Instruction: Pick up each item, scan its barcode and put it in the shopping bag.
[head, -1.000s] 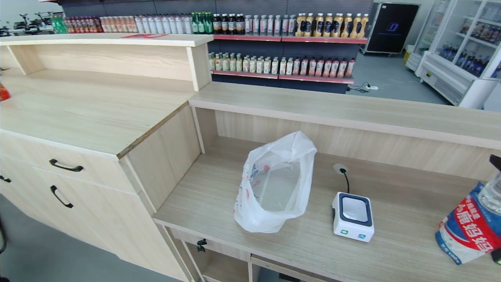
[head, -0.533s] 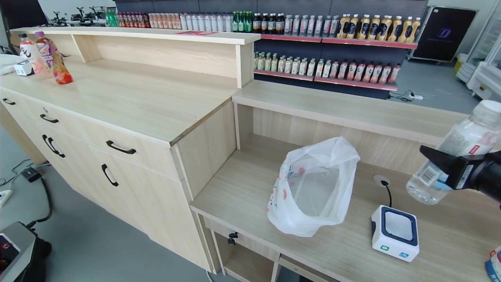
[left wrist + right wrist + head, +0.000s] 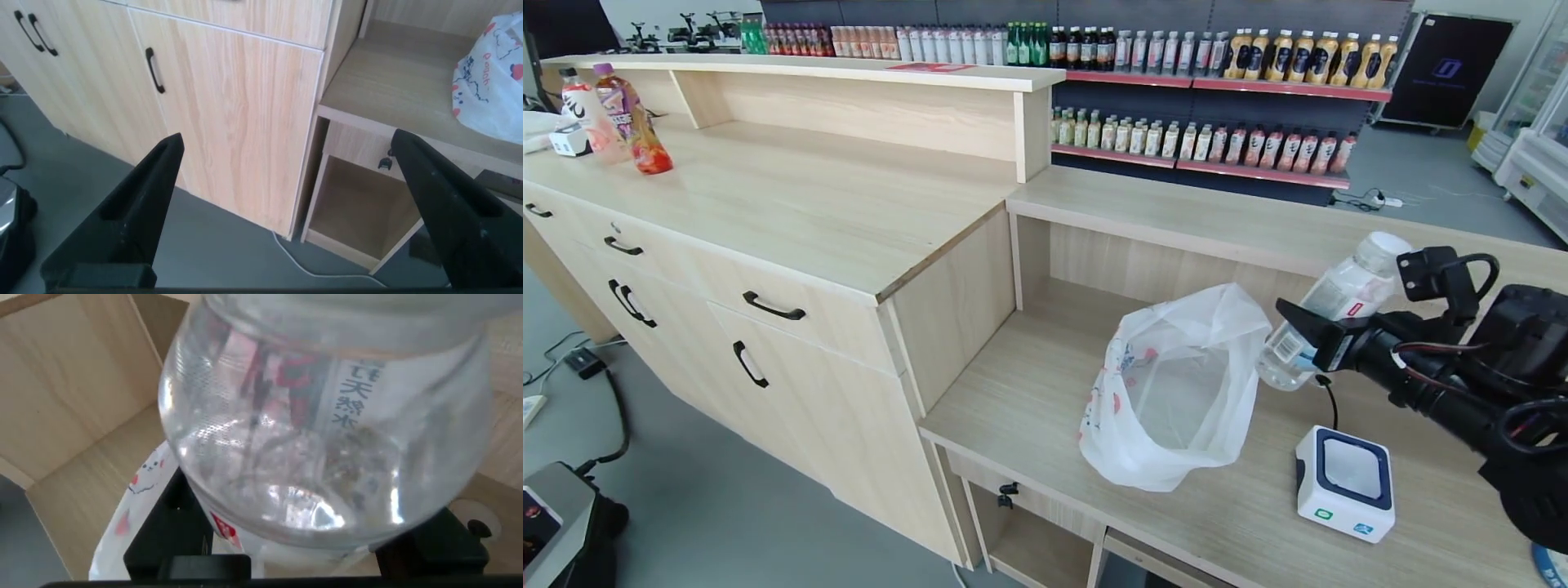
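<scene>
Right gripper (image 3: pixel 1303 333) has the clear water bottle (image 3: pixel 1339 298) clamped low on its body. The bottle is tilted, white cap up and away, in the air above the surface (image 3: pixel 1021 388). Just to the gripper's left sits the white shopping bag (image 3: pixel 1176 392), mouth gaping, with the bottle's base close by its rim. Below the gripper, nearer the robot, the barcode scanner (image 3: pixel 1343 483) lies face up. Left gripper (image 3: pixel 286 143) hangs out past the surface's front edge, above the floor, spread wide and holding nothing.
</scene>
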Controlling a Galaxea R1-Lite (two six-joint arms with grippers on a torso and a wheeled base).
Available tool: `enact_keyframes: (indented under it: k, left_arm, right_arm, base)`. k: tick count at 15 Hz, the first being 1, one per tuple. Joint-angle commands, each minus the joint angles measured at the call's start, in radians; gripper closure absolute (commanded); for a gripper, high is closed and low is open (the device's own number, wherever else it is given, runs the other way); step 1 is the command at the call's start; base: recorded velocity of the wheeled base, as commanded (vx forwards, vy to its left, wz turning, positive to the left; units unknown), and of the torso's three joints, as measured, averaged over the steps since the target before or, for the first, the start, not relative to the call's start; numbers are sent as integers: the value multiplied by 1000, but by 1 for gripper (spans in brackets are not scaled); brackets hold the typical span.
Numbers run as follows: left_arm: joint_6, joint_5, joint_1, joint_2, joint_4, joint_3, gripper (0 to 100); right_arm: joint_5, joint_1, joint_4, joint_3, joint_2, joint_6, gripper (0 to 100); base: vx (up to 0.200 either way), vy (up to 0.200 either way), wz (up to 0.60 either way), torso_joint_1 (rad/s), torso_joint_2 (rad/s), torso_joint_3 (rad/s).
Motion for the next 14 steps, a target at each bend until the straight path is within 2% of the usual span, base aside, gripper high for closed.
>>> enact_keyframes:
  k: [1,6,14]
  left_arm:
    - [0,1,1,0,0,0,0]
    - [0,1,1,0,0,0,0]
    - [0,1,1,0,0,0,0]
  right_arm:
    - [16,-1,-49,-10,151,-32,100]
    - [19,-11,-183,-79,312,-63,100]
    - [68,-8,-183,-243,430,-59,100]
  base:
    - [0,0,0,0,0,0]
    - [0,0,0,0,0,0]
    - [0,0,0,0,0,0]
